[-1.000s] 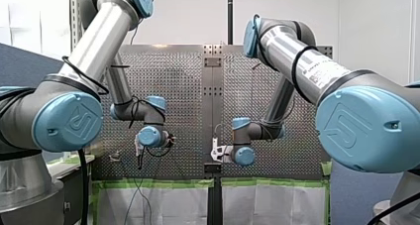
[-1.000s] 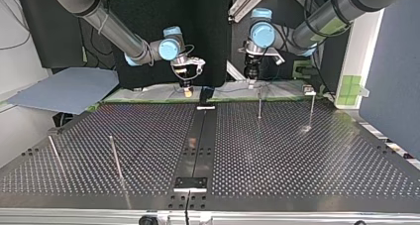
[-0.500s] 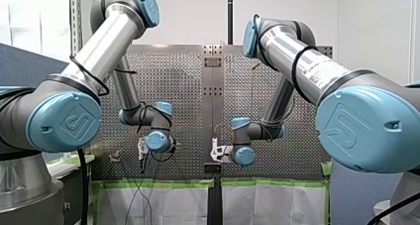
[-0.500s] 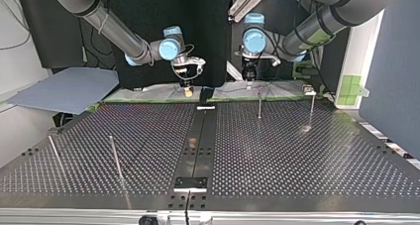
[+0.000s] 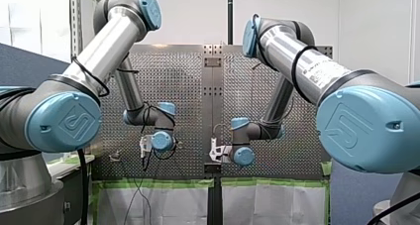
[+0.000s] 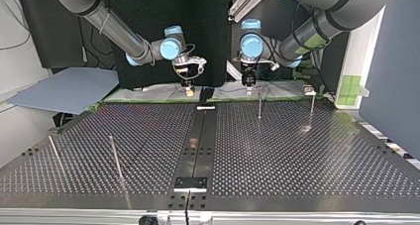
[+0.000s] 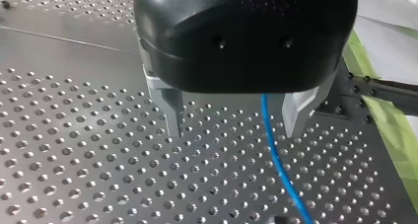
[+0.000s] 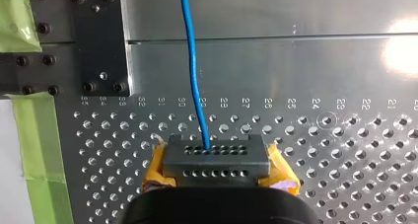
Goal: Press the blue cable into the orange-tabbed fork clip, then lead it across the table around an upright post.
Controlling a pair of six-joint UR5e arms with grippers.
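Two arms are in view, my left arm (image 5: 99, 51) and my right arm (image 5: 307, 71), with one gripper each: left gripper (image 7: 236, 130), right gripper (image 8: 214, 157). One blue cable (image 8: 191, 61) passes between the left jaws and leads ahead from the right jaws. Four upright posts (image 6: 259, 106) stand on one table (image 6: 297, 160).

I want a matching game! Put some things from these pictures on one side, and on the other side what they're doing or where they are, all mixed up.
Things:
1. my left end effector
2. my right end effector
3. green tape
4. upright post

States or places:
A. stands on the perforated table
B. shut on the blue cable
C. open, with the cable running loose through it
D. stuck along the table's edge

Pairs: 1-C, 2-B, 3-D, 4-A.
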